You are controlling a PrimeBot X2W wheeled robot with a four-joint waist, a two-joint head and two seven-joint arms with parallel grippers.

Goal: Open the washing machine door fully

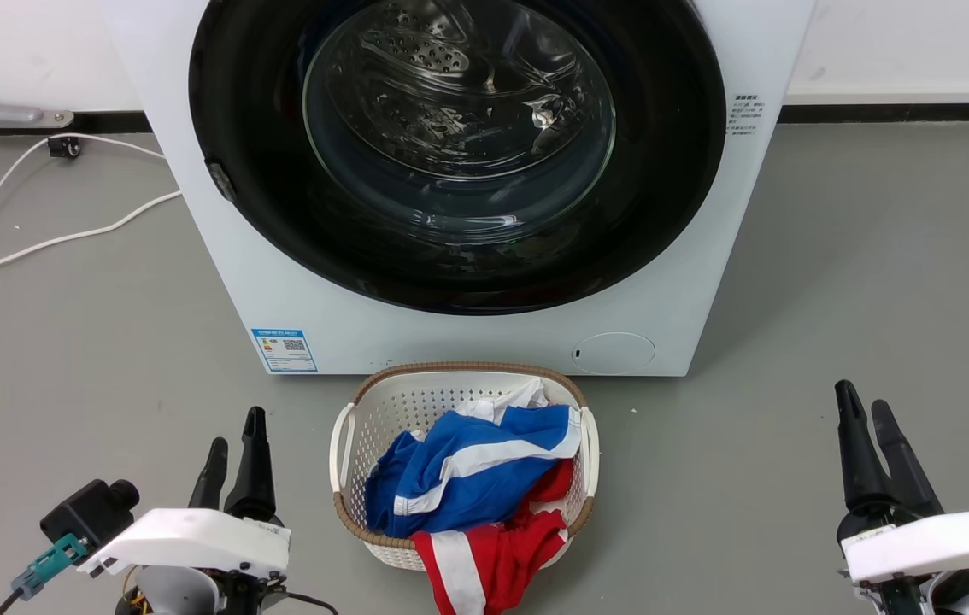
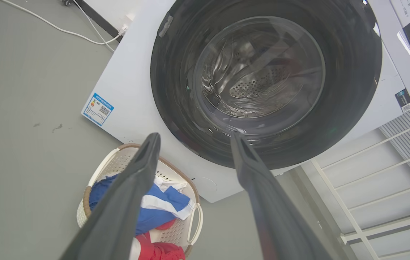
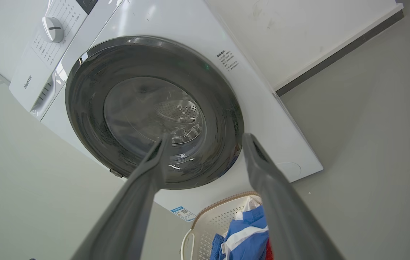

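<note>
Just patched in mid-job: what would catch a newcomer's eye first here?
The glossy black washing machine door, shut against the white washing machine, dominates the head view's upper centre. On the floor just before it stands a white laundry basket of blue and red clothes. The left gripper and right gripper sit low at either side, both open, empty.

The washing machine (image 1: 194, 213) is a boxy white front-loader, standing upright and square to the head view. Its door (image 1: 457, 145), a wide glossy black disc with a clear domed glass centre, is closed flat against the front. A small grey catch (image 1: 220, 181) sits at nine o'clock on the disc's rim. Through the glass the perforated steel drum shows.
</note>
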